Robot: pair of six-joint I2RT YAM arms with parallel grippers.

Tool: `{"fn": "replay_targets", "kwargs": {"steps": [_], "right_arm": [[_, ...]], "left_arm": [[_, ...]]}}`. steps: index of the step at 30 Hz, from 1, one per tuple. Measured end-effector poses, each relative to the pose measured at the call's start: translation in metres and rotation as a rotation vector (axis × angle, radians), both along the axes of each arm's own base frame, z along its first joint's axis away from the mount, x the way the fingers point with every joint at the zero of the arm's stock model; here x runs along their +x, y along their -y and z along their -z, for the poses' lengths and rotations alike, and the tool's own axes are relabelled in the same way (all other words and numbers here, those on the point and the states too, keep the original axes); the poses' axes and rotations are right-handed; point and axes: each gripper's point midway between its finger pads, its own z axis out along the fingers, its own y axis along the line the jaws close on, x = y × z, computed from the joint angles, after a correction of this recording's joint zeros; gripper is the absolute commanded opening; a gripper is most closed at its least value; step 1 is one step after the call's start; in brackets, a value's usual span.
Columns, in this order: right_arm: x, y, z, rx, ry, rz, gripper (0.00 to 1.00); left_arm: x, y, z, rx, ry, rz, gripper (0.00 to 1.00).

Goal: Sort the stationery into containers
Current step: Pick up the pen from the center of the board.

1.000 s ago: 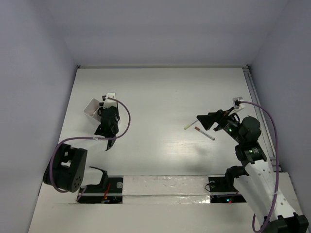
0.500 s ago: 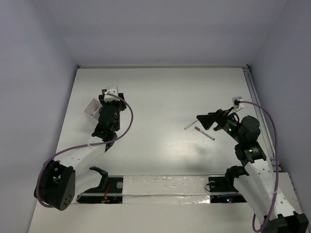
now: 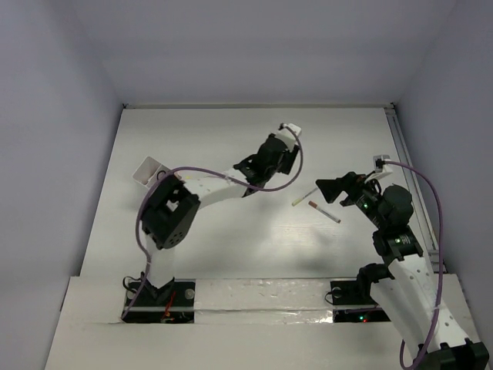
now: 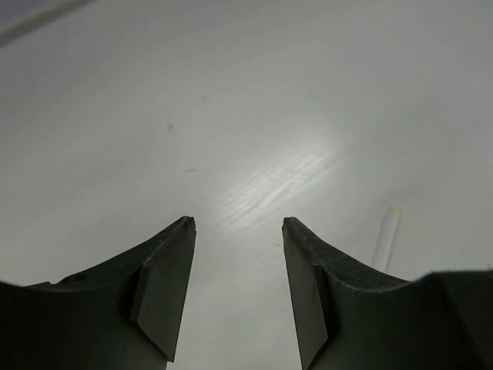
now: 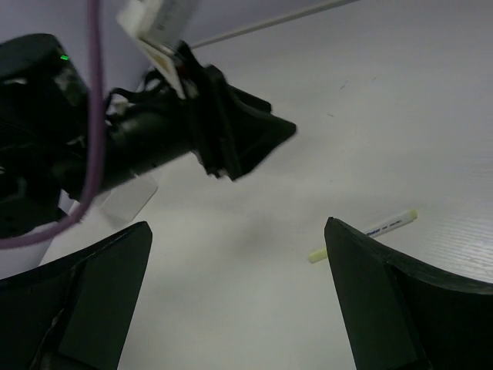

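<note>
My left pincer (image 4: 237, 222) and right pincer (image 5: 237, 225) both spread, holding nothing; yellow-ended pen (image 3: 304, 197) and red-ended pen (image 3: 324, 212) lie loose near them, well apart from the white box (image 3: 149, 171), so sorting looks unfinished.

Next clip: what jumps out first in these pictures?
The left arm is stretched far across the table, with the open left gripper above bare tabletop beside a yellow-green-tipped pen. That pen and a red-tipped pen lie near the open right gripper. The white box sits by the table's left edge.
</note>
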Motion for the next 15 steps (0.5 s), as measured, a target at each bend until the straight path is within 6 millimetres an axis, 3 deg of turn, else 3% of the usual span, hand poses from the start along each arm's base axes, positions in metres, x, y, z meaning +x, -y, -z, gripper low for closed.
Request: {"fn": "replay_targets", "kwargs": {"steps": [3,6,10,15], "right_arm": [[0.001,0.003,0.0,-0.001,-0.001,0.018,1.0],[0.002,0.006,0.001,-0.004,-0.005,0.042,1.0],[0.004,0.014,0.004,-0.01,-0.015,0.091,1.0],[0.006,0.021,0.01,-0.019,-0.039,0.133,1.0]], "left_arm": [[-0.011,0.043,0.04,0.058,-0.085,0.115,0.46],[-0.025,0.067,0.068,0.091,-0.149,0.204,0.45],[-0.039,0.081,0.086,0.099,-0.21,0.295,0.45],[-0.048,0.105,0.09,0.099,-0.224,0.385,0.45]]}}
